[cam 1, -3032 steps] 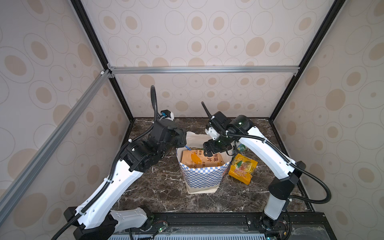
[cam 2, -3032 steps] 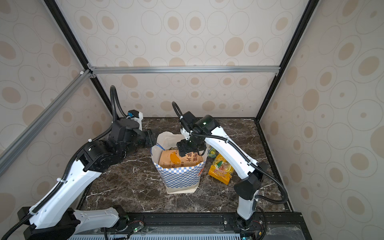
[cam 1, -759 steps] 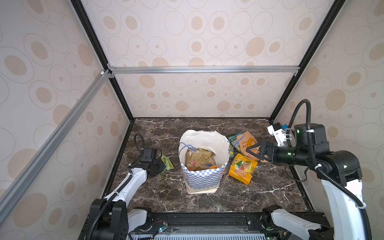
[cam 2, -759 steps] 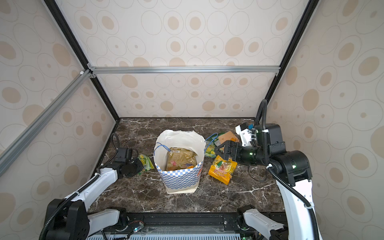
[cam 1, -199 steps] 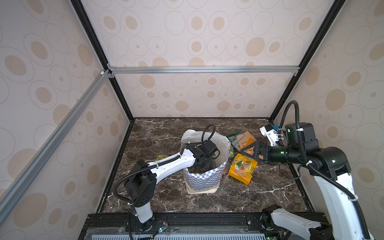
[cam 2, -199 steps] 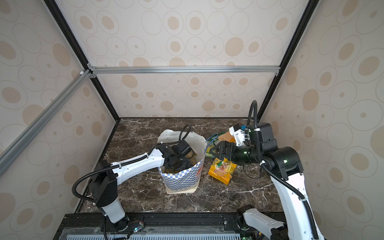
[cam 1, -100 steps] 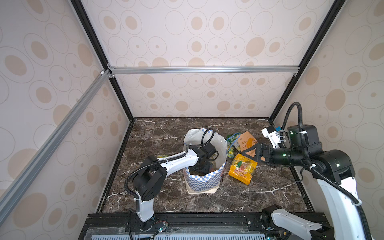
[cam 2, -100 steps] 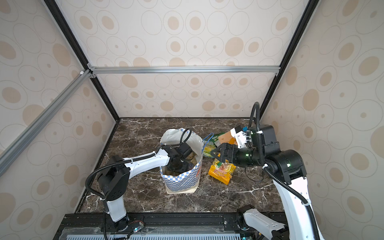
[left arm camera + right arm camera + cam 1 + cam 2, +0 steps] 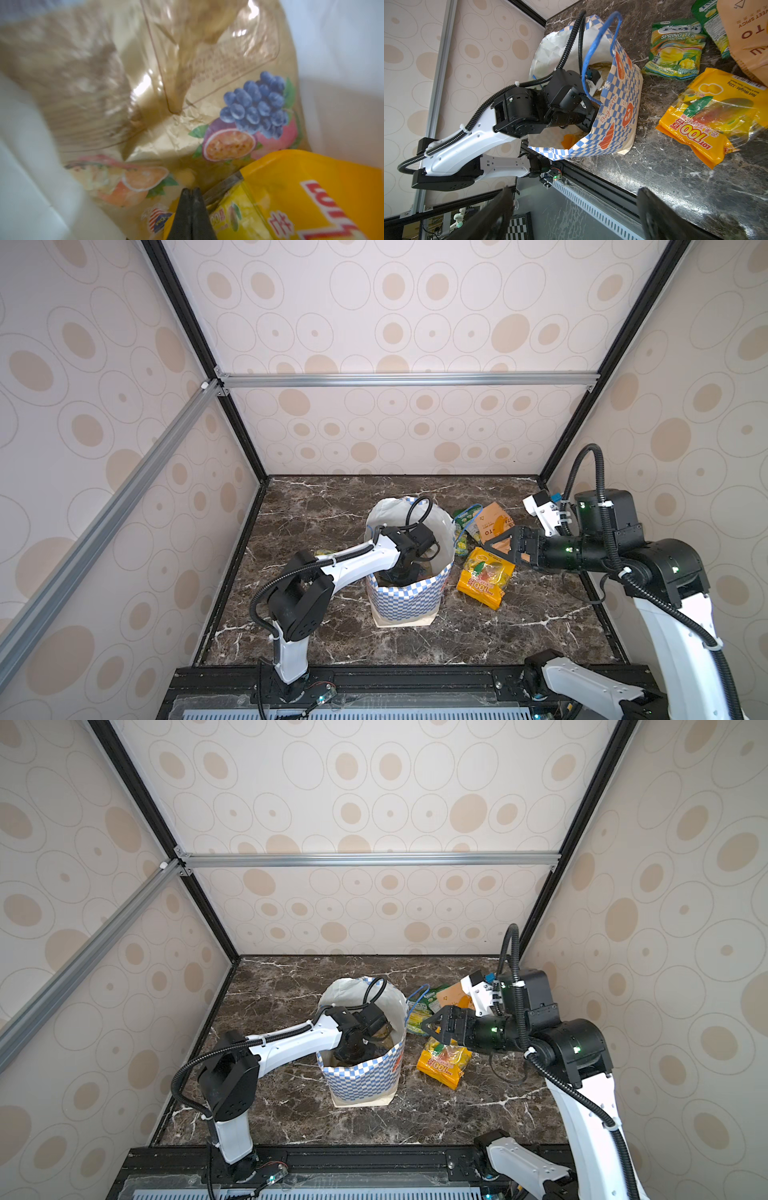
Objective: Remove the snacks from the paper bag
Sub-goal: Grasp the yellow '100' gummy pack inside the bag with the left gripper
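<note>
white left arm (image 9: 357, 562) dips into the paper bag (image 9: 409, 601), left gripper (image 9: 190, 192) closed, golden packet (image 9: 187, 128) just ahead; right gripper (image 9: 492, 545) slanted downward, jaws wide.

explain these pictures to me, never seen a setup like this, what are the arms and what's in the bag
These are two white robot arms, left arm and right arm, mounted at the front of a marble table, each ending in a two-fingered gripper. Two pictures look down from one camera head overhead; the other two come from a camera on each wrist. A paper bag stands upright in the middle. Beside it lie snacks already out: a yellow gummy bag, green candy packets and a tan chips bag. The left gripper reaches inside the bag, shut, by a golden crinkly bag and a yellow packet; whether it has pinched either is unclear. The right gripper hangs open and empty near the loose snacks.
</note>
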